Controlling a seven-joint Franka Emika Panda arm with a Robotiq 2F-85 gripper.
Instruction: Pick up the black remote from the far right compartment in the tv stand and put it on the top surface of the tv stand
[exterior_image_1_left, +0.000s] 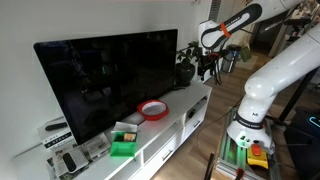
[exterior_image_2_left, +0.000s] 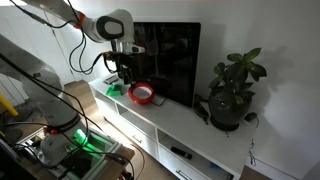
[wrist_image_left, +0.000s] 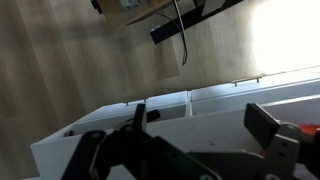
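The tv stand is a long glossy white cabinet under a big black TV. A slim dark bar, the black remote, lies in an open compartment high in the stand's front, near the plant end. My gripper hangs high over the stand and well away from the remote, open and empty. In the wrist view the gripper looks down on the white stand and its compartments. A small dark shape shows beside the left finger; I cannot tell what it is.
On the stand's top sit a red-rimmed round dish, a green box and a potted plant. The TV fills the back. Small clutter lies at one end. The wood floor runs in front.
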